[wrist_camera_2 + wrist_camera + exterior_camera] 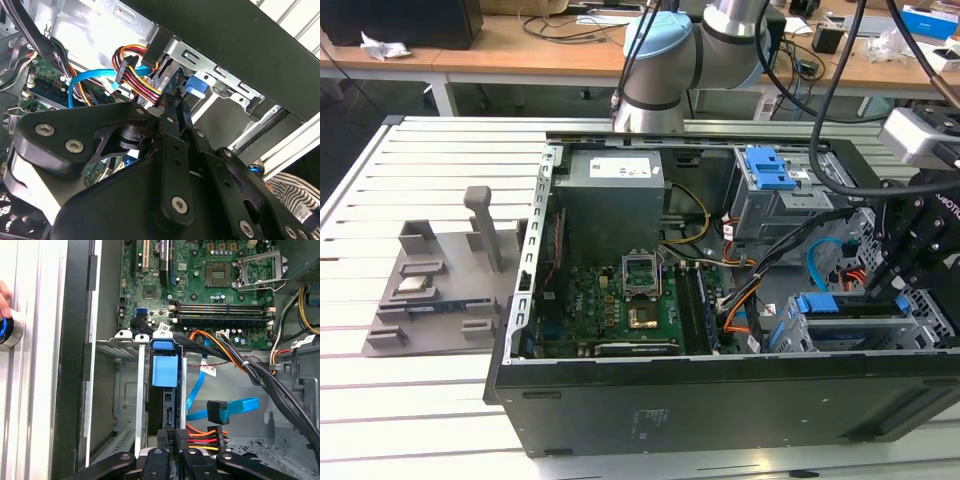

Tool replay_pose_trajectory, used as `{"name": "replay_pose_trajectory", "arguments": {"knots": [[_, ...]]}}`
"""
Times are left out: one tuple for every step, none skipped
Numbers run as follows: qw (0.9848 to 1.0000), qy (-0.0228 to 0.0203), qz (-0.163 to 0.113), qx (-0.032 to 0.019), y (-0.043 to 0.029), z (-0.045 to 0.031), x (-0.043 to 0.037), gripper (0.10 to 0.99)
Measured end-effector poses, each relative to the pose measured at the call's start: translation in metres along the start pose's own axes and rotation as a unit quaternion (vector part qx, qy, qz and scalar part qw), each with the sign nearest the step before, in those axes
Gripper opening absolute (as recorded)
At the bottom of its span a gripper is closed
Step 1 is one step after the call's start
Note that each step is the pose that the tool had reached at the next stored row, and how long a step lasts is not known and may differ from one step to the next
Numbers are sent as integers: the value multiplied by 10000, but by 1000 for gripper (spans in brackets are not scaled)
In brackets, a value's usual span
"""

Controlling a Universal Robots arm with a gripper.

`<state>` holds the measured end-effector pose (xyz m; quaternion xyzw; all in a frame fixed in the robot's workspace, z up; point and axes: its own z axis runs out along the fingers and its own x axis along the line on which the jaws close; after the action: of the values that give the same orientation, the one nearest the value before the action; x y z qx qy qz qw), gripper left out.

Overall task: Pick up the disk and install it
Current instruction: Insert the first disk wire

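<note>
We have the fingers (172, 442) shut narrow on the disk's (164, 371) rear edge, its long axis running straight ahead into the cage (127, 390) slot.

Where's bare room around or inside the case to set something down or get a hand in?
Free: the slatted table on the exterior view's left, around the grey fixture; the empty bay slot beside the disk. Crowded: the cables between motherboard and drive cage, and around the gripper.
</note>
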<state>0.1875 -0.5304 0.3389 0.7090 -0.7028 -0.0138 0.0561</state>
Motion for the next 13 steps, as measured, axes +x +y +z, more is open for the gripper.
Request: {"name": "replay_pose_trajectory", "arguments": {"knots": [[10000,-4,14,0,0,-1,0,169],[10000,-8,60,-3,1,-5,1,169],[10000,-13,89,-5,3,-17,1,169],[10000,-12,92,-5,3,-26,2,169],[10000,-11,92,-5,3,-31,2,169],[10000,-11,92,-5,3,-33,2,169],[10000,-14,92,-6,3,-32,2,169],[10000,-18,92,-6,1,-29,2,169],[10000,-21,91,-7,-2,-24,2,169],[10000,-22,91,-7,-6,-20,2,169],[10000,-26,90,-9,-9,-12,1,169],[10000,-25,91,-9,-9,-8,1,169],[10000,-27,91,-10,-10,-3,1,169]]}}
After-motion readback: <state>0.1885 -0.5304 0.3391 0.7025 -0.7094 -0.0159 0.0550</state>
